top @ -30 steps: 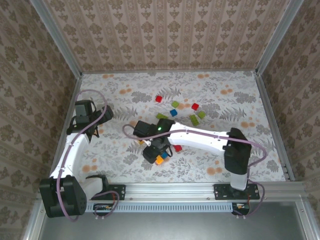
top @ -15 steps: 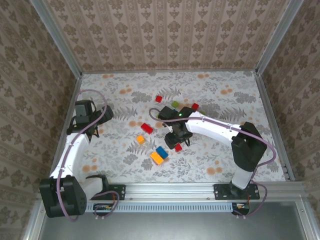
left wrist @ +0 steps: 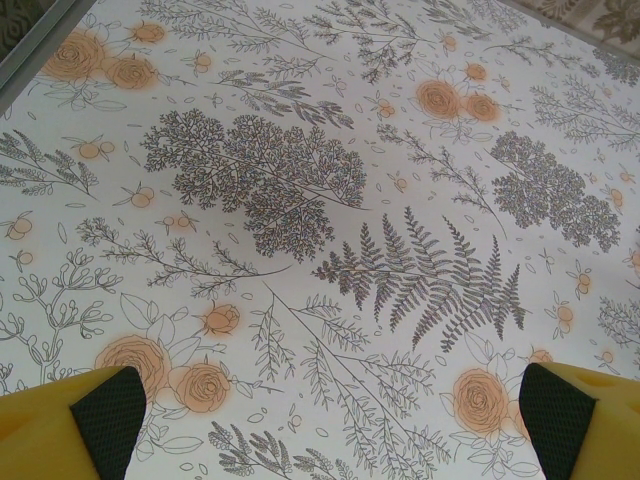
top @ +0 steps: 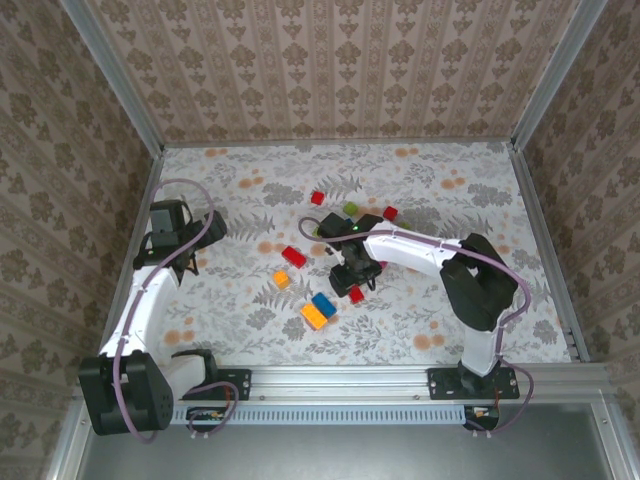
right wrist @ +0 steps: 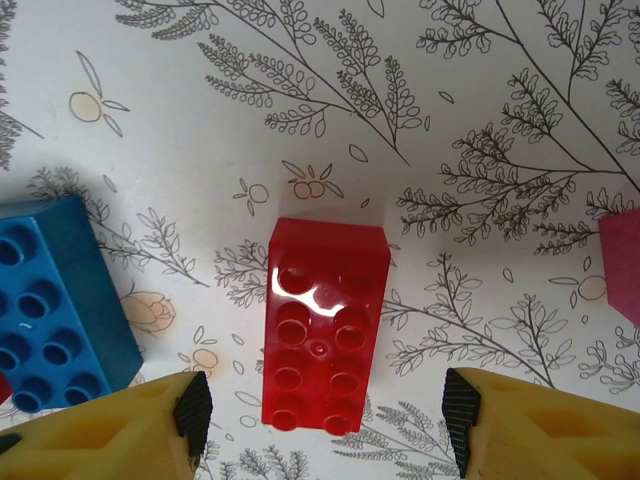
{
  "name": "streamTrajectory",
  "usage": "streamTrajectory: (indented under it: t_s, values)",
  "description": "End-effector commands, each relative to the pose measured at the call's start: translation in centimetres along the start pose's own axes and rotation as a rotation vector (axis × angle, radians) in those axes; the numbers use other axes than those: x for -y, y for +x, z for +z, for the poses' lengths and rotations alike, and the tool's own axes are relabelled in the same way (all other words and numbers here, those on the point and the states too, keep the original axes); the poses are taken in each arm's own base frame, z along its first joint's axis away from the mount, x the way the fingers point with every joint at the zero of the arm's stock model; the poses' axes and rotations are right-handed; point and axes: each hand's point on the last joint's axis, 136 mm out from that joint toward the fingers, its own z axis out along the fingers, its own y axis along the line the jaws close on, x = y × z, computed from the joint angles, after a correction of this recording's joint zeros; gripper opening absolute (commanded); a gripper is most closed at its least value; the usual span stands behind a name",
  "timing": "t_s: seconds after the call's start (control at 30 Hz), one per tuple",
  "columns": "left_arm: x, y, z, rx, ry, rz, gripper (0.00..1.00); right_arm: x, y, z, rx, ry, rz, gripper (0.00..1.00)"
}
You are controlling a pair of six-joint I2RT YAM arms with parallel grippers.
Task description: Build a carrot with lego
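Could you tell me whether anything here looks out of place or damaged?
Nothing stands out. The small plastic lego bricks lie loose and scattered on the floral-patterned table, none visibly broken. A red oblong brick lies flat inside the open right gripper, untouched; the left gripper hangs open over the table.

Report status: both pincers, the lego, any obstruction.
Left pincer open over bare tablecloth. Right pincer open, straddling red oblong brick, not gripping. Blue brick close beside one finger.
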Motion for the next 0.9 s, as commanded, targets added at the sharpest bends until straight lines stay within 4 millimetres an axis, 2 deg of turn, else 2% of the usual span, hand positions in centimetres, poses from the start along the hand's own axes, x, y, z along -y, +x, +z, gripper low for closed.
streamTrajectory:
  t_s: [0.0,0.7,0.87]
  values:
    - [0.5,-0.4,-0.1,-0.003,0.016,0.005,1.00,-0.2,0.5,1.0,-0.028,-0.021,-0.008,0.65]
    - [0.5,-0.4,0.1,-0.007,0.015,0.004,1.00,-0.3,1.1,3.2,-0.072,-0.040,0.000,0.57]
    - [0.5,-0.3,0.2,-0.010,0.016,0.005,1.00,-0.3,1.2,3.1,-0.072,-0.042,0.004,0.50]
